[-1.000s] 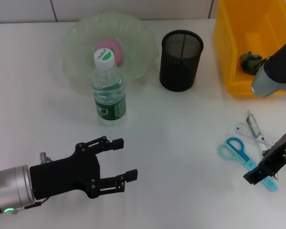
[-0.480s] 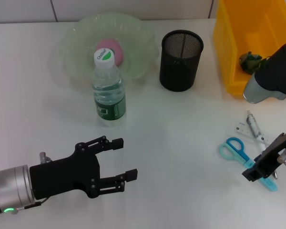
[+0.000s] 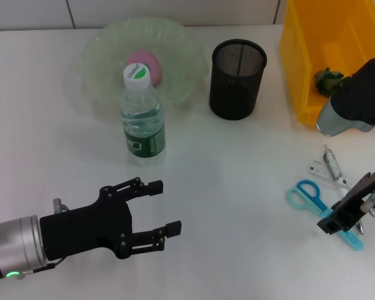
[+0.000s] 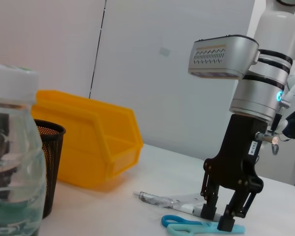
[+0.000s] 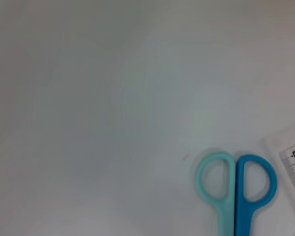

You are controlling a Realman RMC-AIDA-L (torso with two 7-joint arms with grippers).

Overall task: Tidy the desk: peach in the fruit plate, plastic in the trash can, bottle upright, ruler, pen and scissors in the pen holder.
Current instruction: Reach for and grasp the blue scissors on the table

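The scissors lie flat on the white desk at its near right, their blue and teal loops pointing left and side by side, as the right wrist view shows. The right claw stands over the blade end, its fingers apart and reaching down on either side of the blades, their tips at the desk. Just beyond the scissors lie the clear ruler and the pen, crossing each other. Farther off, the black mesh pen holder stands upright near the middle, and the yellow bin sits at the far right with a dark crumpled piece inside. To the left, the bottle stands upright just in front of the green fruit plate, which holds the pink peach. The left claw hovers at the near left, fingers spread and holding nothing.
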